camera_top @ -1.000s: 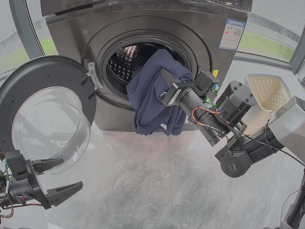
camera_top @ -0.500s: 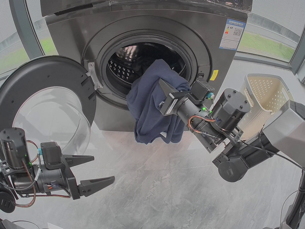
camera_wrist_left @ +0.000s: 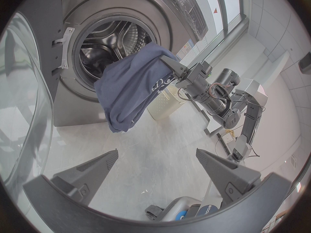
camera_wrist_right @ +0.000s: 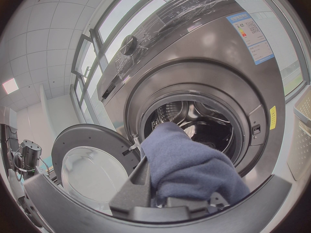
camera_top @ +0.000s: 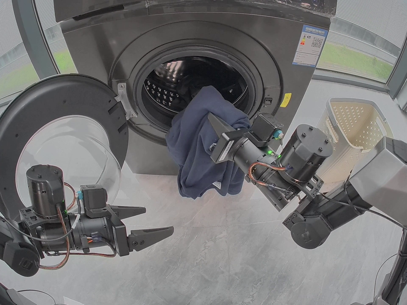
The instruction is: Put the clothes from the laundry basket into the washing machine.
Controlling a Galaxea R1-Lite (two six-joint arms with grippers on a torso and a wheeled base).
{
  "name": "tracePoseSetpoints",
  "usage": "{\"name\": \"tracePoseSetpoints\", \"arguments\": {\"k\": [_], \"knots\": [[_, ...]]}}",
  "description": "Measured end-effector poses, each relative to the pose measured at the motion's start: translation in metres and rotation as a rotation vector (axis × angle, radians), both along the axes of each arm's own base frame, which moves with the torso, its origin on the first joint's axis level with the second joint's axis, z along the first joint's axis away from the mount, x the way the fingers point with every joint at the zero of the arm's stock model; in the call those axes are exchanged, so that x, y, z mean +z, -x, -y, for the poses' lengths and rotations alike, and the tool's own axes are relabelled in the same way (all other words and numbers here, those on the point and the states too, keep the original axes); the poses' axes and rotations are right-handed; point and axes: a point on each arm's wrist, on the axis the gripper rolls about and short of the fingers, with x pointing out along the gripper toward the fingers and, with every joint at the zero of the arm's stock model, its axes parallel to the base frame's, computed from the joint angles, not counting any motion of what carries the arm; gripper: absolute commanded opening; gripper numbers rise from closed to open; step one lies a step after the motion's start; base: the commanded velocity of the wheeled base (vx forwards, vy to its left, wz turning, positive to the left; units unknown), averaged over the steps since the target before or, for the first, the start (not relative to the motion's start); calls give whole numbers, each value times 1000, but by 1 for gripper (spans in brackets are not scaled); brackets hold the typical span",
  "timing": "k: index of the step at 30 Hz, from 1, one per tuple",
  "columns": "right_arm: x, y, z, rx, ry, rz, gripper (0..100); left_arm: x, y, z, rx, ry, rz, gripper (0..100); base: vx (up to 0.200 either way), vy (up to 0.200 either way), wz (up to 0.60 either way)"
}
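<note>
The right end effector [camera_top: 216,128] was clamped on a navy garment [camera_top: 193,149], holding it up before the open mouth of the washing machine [camera_top: 203,34]. Only one of its fingers [camera_top: 218,126] showed plainly; the other was buried in the cloth. The garment's upper fold overlapped the lower rim of the opening, though whether it touched the rim could not be told, and its hem hung toward the floor [camera_top: 220,255]. The left end effector [camera_top: 157,221] hovered low above the floor near the swung-open door [camera_top: 63,94], fingers spread apart. The laundry basket [camera_top: 356,128] stood right of the machine, partly hidden by the right arm, its contents unclear.
</note>
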Motion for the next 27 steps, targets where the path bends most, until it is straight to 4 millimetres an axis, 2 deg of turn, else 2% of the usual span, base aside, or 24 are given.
{"name": "tracePoseSetpoints", "arguments": {"k": [27], "knots": [[0,7,-7,6,-8,-2,0,-8,-7,8,31,-34,-19,100,0,0,0]]}}
